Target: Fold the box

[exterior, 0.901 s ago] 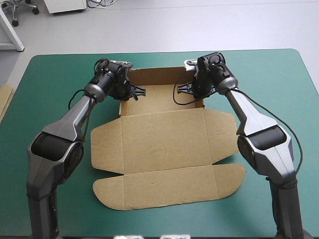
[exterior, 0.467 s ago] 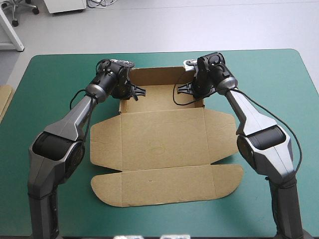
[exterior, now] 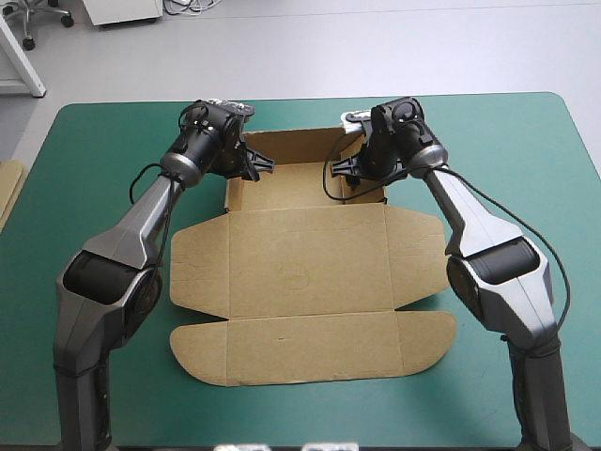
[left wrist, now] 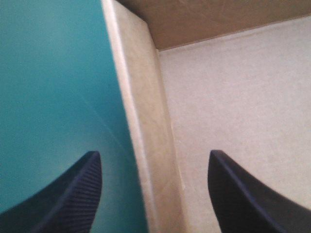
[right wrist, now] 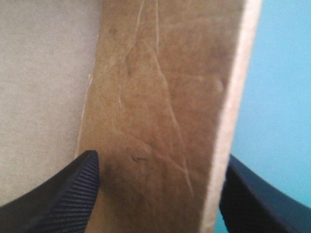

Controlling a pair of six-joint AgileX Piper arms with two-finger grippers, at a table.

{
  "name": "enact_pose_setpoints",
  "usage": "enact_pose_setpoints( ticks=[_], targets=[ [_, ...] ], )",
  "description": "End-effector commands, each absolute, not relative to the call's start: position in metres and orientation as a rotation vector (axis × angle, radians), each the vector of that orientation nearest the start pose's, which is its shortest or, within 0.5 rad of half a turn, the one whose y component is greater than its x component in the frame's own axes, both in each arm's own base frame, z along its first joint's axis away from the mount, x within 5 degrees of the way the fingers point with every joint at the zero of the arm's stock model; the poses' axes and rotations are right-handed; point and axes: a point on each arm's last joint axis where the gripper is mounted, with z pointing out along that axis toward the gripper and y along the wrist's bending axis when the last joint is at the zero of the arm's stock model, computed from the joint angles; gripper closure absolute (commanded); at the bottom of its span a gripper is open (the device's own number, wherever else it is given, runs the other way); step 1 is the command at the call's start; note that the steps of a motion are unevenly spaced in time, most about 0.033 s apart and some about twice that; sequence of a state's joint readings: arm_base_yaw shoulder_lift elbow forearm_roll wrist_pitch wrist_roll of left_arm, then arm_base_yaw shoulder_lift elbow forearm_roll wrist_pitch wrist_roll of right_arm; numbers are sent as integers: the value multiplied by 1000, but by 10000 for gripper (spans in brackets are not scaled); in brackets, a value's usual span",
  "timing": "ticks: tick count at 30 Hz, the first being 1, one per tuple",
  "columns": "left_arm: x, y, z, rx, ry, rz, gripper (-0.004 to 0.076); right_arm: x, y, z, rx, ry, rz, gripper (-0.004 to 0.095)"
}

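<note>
High view first: the box is seen in the middle of the teal-green cover. Its far part is raised into a shallow tray with a back wall and two side walls. The lid and its rounded flaps are laid flat toward the table's near edge. The left gripper is set at the tray's left wall and the right gripper at its right wall, with both pointed mostly down over the walls. A strip of more board is glimpsed at the table's left edge.

Now the left wrist view: the left gripper is held wide open, its black fingers spread toward the corners, and nothing is clamped. The left wall is straddled. One finger is hung over the cover outside and the other over the pale tray floor inside. No contact with the board can be made out. The back wall is met at the corner ahead of the gripper.

On to the right wrist view: the right gripper is likewise spread apart, and no grip is taken. The right wall, its brown face creased, is framed between the fingers. One finger is placed inside, close against the wall's foot over the floor. The other is partly hidden behind the wall's top edge, outside over the cover.
</note>
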State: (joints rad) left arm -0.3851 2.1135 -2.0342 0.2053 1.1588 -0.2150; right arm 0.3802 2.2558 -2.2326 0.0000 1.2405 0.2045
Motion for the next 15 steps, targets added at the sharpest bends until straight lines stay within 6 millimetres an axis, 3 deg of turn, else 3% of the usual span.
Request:
enact_pose_setpoints(
  ticks=[1,8,12,15],
  targets=[
    [427,-152,346,259,2533,116,259,442,170,342,-236,2574,161,259],
    [421,-148,385,216,2462,100,259,429,156,400,-227,2400,136,261],
    [403,-146,429,197,2344,44,260,409,142,439,-240,2303,140,265],
    [381,-143,462,195,2258,5,293,387,130,470,-271,2224,120,423]
  ],
)
